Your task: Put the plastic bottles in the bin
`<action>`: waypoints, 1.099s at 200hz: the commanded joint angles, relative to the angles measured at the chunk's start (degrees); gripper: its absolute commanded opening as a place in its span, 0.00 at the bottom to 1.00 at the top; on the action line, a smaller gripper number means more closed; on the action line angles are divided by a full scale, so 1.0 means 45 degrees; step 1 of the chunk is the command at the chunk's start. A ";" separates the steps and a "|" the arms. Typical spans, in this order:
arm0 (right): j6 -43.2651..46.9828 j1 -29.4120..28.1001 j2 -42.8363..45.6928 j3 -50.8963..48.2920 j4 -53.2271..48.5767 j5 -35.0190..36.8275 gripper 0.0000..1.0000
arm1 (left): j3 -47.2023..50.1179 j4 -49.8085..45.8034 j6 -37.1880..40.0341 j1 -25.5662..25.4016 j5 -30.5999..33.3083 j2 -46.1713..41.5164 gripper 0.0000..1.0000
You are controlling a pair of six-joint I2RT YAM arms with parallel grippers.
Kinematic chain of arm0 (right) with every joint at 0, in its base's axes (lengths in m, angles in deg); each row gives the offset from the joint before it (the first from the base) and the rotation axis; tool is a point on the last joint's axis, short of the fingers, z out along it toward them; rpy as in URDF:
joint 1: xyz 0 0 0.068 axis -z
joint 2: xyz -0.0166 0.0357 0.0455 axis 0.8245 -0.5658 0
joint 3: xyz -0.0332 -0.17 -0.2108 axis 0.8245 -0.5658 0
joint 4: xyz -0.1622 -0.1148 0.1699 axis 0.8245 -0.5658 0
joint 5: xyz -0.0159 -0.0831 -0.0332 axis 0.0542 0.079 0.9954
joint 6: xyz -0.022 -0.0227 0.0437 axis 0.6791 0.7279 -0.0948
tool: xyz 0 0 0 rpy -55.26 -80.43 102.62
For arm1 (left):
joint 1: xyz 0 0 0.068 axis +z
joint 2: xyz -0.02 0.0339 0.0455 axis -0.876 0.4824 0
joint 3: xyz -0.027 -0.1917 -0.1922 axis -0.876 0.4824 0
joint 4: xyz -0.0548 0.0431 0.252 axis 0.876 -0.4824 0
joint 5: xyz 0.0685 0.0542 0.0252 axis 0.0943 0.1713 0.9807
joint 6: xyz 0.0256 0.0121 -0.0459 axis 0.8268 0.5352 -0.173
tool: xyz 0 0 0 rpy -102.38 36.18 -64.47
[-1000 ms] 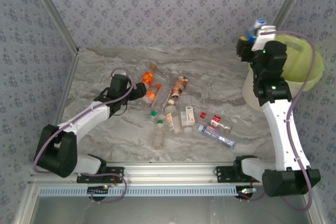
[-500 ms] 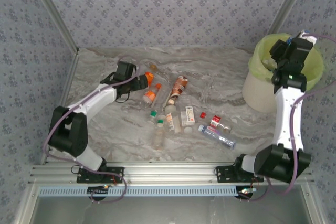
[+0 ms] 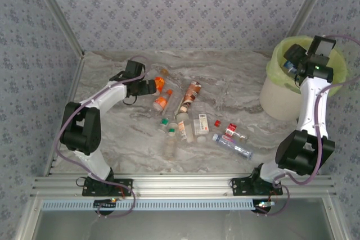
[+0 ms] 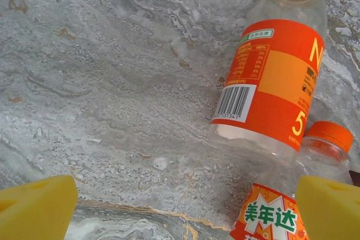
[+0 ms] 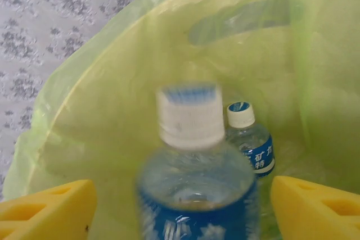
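R gripper [image 5: 183, 188] jaws spread wide; clear blue-label plastic bottle w/ white cap [image 5: 194, 155] sits between them, blurred, apparently untouched, over the lime-green-bagged round off-white bin [image 5: 101, 99]. L gripper [image 4: 185, 189] jaws released; clear orange-label plastic bottle [image 4: 270, 82] just ahead, orange-capped one [image 4: 320, 155] beside one finger.

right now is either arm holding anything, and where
Nothing seems held: the blurred blue-label bottle sits clear of the right gripper's open fingers over the bin; left gripper open.
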 commanded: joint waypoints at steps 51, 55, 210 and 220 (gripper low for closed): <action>-0.0217 -0.0198 0.1547 0.0277 -0.1055 -0.1283 0.96 | -0.0563 -0.0093 0.0593 0.0156 -0.1149 0.0380 1.00; -0.0225 -0.0245 0.1731 0.0209 -0.1069 -0.1337 0.97 | -0.0611 -0.0107 0.0665 0.0178 -0.1259 0.0416 0.99; -0.1734 -0.5218 0.7764 -0.4820 0.2248 -0.1183 1.00 | -0.3653 -0.0015 0.3589 0.0334 -0.4474 0.3599 0.96; -0.1711 -0.5490 0.7694 -0.5059 0.2642 -0.1195 1.00 | -0.3738 -0.0056 0.3750 0.0271 -0.4497 0.3691 0.95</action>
